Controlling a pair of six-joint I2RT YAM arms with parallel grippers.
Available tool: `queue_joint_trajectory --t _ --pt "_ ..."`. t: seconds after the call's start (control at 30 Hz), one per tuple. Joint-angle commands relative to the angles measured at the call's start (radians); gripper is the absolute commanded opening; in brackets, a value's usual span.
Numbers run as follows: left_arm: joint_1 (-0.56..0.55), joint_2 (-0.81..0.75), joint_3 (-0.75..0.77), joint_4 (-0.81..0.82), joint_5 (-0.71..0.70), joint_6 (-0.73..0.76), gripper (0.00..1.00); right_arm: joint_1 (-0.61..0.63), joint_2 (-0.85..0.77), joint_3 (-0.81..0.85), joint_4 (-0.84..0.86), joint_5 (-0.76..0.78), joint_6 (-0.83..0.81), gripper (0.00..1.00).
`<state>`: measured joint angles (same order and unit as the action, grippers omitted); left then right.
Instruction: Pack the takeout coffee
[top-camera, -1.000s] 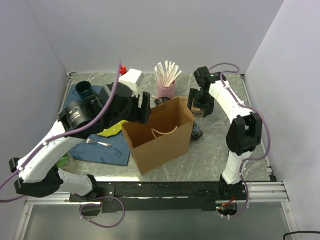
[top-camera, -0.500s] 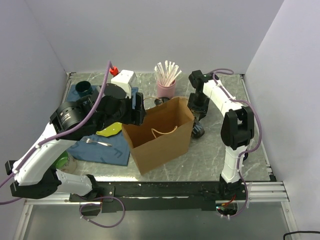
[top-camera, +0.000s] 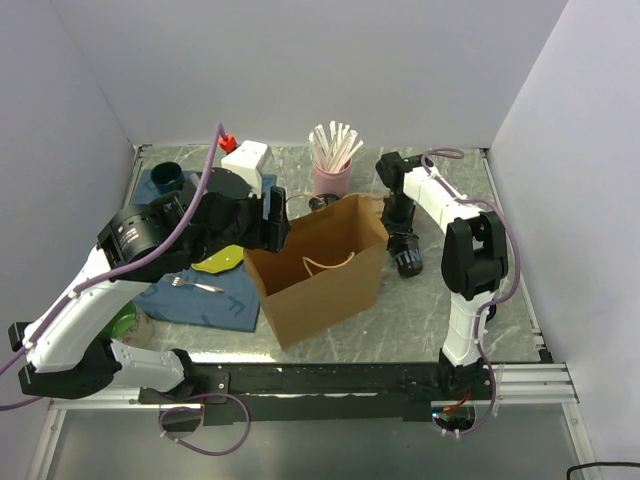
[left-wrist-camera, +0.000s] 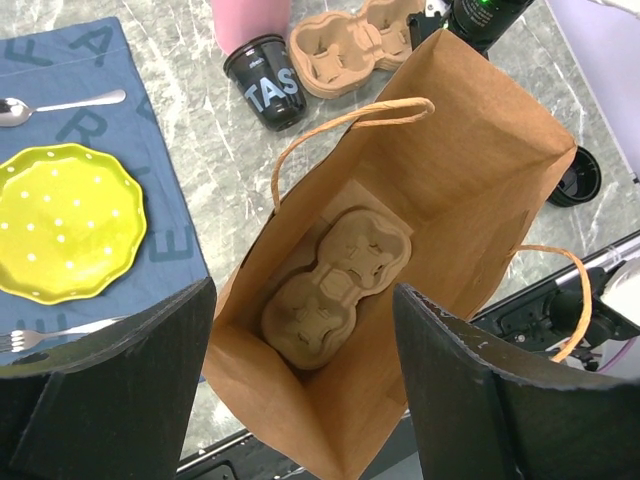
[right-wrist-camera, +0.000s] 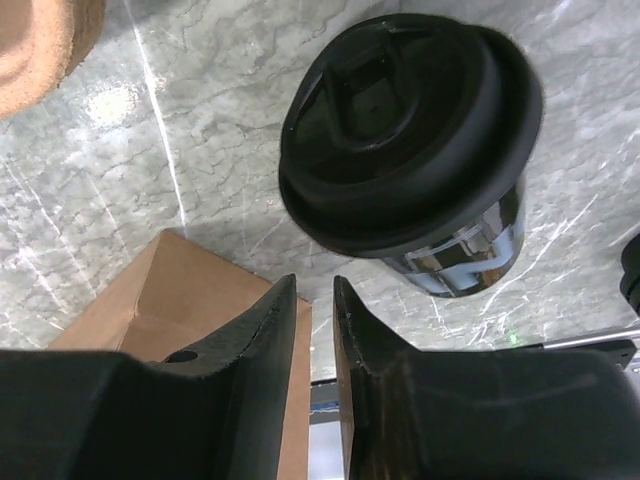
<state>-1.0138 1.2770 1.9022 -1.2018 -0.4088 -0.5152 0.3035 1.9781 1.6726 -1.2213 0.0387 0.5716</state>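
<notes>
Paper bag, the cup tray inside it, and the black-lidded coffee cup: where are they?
paper bag (left-wrist-camera: 480, 170): left wrist view, inner side wall.
cup tray (left-wrist-camera: 335, 280): left wrist view, its middle.
coffee cup (right-wrist-camera: 400, 130): right wrist view, top of its lid.

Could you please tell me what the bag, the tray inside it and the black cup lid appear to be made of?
Bag: brown kraft paper, matte, with sharp fold creases.
Tray: likely moulded pulp, matte tan, with soft, rounded cup wells.
Lid: probably black plastic, smooth, with a slight sheen and crisp moulded ridges.
</notes>
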Motion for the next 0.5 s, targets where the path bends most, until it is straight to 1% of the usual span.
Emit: queue_joint_trajectory --t 0.0,0.03,0.13,0.2,0.23,0.27,0.3,0.37,0.43,0.47 --pt "0.003 0.015 0.038 -0.002 -0.012 0.033 0.77 0.003 -0.059 0.024 -0.018 0.053 -0.003 0.29" --pt "0.001 0.013 0.038 -0.002 -0.012 0.035 0.77 0.003 -0.074 0.029 -0.033 0.056 -0.007 0.29" --pt "0.001 0.009 0.032 0.002 -0.015 0.038 0.77 -0.003 -0.131 0.033 -0.047 0.088 -0.003 0.40" --pt "0.001 0.001 0.020 0.008 -0.012 0.037 0.77 -0.033 -0.168 0.019 -0.038 0.092 -0.012 0.44" --pt "0.001 -0.002 0.015 0.018 -0.004 0.038 0.77 -0.041 -0.173 0.018 -0.023 0.098 -0.031 0.48" --pt "0.003 -0.010 0.003 0.022 -0.004 0.038 0.77 -0.053 -0.174 0.021 -0.023 0.107 -0.059 0.65" --pt "0.003 -0.011 -0.002 0.024 -0.002 0.040 0.77 -0.053 -0.167 0.027 -0.029 0.124 -0.126 0.72" --pt "0.001 -0.019 -0.008 0.022 -0.002 0.043 0.77 -0.058 -0.154 0.038 -0.059 0.158 -0.197 0.81" --pt "0.003 -0.025 -0.011 0.025 -0.004 0.043 0.78 -0.073 -0.151 0.027 -0.067 0.161 -0.285 0.87" --pt "0.001 -0.030 -0.014 0.024 -0.002 0.043 0.78 -0.082 -0.154 0.009 -0.061 0.138 -0.311 0.94"
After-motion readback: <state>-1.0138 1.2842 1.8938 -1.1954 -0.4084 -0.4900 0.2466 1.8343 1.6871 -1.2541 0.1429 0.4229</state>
